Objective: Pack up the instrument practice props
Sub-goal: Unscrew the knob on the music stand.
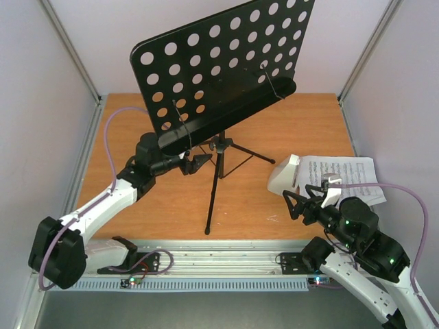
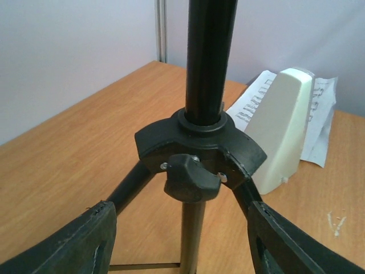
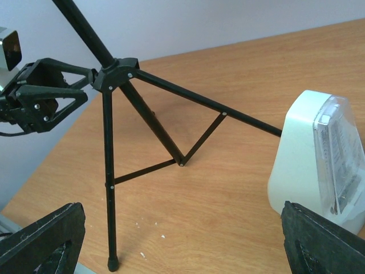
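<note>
The black music stand [image 1: 219, 62] stands on its tripod mid-table, its round-holed desk tilted over the left arm. My left gripper [image 1: 199, 163] is at the tripod hub [image 2: 199, 140], open. Its fingers [image 2: 74, 245] sit either side of the hub's knob, without touching. The white pyramid metronome [image 1: 282, 177] stands on the right, on the edge of the printed sheet of music [image 1: 346, 175]. My right gripper [image 1: 302, 199] hovers open just in front of the metronome [image 3: 308, 154], nothing between its fingers [image 3: 40, 240].
White walls with metal posts close in the table on three sides. An aluminium rail [image 1: 219, 264] runs along the near edge between the arm bases. The tripod legs [image 3: 108, 188] and braces spread over the middle. The left arm [image 3: 40, 97] is beside the hub.
</note>
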Controlling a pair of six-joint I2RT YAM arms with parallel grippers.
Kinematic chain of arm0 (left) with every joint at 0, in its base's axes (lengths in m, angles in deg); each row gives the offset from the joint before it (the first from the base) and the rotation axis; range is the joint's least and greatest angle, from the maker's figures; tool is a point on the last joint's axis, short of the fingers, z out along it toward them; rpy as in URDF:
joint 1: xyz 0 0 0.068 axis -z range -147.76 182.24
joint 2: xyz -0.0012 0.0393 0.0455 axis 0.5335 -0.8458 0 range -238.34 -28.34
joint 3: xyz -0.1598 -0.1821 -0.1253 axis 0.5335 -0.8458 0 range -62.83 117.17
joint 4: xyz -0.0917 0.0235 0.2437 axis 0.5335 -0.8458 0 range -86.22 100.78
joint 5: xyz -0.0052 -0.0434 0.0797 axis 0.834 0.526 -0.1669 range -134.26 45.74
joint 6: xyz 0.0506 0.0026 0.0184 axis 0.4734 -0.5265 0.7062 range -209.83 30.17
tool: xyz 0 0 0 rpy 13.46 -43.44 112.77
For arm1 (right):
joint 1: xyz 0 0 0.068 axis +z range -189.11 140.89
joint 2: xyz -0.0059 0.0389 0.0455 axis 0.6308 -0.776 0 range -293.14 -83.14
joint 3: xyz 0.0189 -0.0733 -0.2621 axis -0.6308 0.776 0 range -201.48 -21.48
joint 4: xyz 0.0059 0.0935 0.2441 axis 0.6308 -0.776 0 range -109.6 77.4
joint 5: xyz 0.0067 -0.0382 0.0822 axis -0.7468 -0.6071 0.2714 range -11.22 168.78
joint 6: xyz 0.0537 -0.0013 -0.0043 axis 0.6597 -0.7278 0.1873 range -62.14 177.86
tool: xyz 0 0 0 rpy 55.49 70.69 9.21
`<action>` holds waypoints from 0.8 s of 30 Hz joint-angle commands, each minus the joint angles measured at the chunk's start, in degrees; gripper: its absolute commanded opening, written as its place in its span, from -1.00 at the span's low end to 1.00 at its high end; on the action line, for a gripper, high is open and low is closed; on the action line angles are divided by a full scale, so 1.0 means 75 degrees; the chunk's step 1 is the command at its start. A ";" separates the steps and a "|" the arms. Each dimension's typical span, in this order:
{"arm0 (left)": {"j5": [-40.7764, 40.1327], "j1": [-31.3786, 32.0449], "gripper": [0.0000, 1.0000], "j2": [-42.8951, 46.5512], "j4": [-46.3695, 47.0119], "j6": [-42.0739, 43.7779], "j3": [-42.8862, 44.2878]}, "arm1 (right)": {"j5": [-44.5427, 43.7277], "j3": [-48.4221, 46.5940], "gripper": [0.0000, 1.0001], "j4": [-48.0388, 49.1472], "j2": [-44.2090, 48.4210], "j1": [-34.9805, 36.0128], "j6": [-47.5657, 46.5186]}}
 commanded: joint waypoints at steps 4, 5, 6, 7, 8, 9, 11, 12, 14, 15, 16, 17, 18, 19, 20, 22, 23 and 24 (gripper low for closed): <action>-0.0221 0.0012 0.28 -0.0354 0.1353 0.0735 -0.0125 | 0.0058 -0.0083 0.89 0.0120 -0.0234 0.0035 0.0004; -0.0187 0.0012 0.27 -0.0414 0.1385 0.0758 -0.0082 | 0.0057 -0.0083 0.89 0.0134 -0.0252 0.0041 0.0004; -0.0144 0.0020 0.26 -0.0488 0.1378 0.0798 -0.0019 | 0.0051 -0.0088 0.89 0.0147 -0.0273 0.0039 0.0004; -0.0132 0.0023 0.23 -0.0557 0.1339 0.0821 0.0050 | 0.0049 -0.0089 0.89 0.0157 -0.0291 0.0038 -0.0002; -0.0123 0.0023 0.21 -0.0618 0.1327 0.0861 0.0110 | 0.0055 -0.0094 0.89 0.0171 -0.0319 0.0041 -0.0007; -0.0091 0.0023 0.19 -0.0658 0.1330 0.0903 0.0147 | 0.0060 -0.0109 0.89 0.0172 -0.0348 0.0042 -0.0008; -0.0023 0.0023 0.14 -0.0680 0.1416 0.0940 0.0178 | 0.0064 -0.0121 0.89 0.0186 -0.0394 0.0042 -0.0008; 0.0023 0.0023 0.13 -0.0682 0.1466 0.0942 0.0195 | 0.0058 -0.0121 0.89 0.0186 -0.0419 0.0036 -0.0018; 0.0107 0.0023 0.09 -0.0699 0.1511 0.0942 0.0221 | 0.0050 -0.0122 0.89 0.0203 -0.0445 0.0039 -0.0031; 0.0174 0.0023 0.09 -0.0714 0.1502 0.0933 0.0250 | 0.0049 -0.0114 0.89 0.0217 -0.0463 0.0041 -0.0042; 0.0238 0.0023 0.08 -0.0742 0.1468 0.0920 0.0284 | 0.0050 -0.0110 0.89 0.0229 -0.0483 0.0042 -0.0043; 0.0297 0.0034 0.09 -0.0768 0.1421 0.0925 0.0319 | 0.0055 -0.0108 0.89 0.0238 -0.0501 0.0042 -0.0053; 0.0334 0.0035 0.09 -0.0780 0.1399 0.0930 0.0354 | 0.0075 -0.0094 0.89 0.0252 -0.0524 0.0042 -0.0055; 0.0334 0.0044 0.09 -0.0804 0.1399 0.0939 0.0373 | 0.0089 -0.0100 0.89 0.0261 -0.0554 0.0042 -0.0049; 0.0294 0.0052 0.08 -0.0807 0.1408 0.0948 0.0378 | 0.0093 -0.0098 0.89 0.0273 -0.0572 0.0036 -0.0048; 0.0215 0.0075 0.07 -0.0800 0.1468 0.0993 0.0378 | 0.0129 -0.0098 0.89 0.0289 -0.0598 0.0042 -0.0055; 0.0177 0.0081 0.04 -0.0800 0.1482 0.1052 0.0395 | 0.0131 -0.0096 0.89 0.0294 -0.0605 0.0036 -0.0049; 0.0160 0.0089 0.03 -0.0800 0.1475 0.1078 0.0412 | 0.0134 -0.0094 0.89 0.0302 -0.0605 0.0038 -0.0044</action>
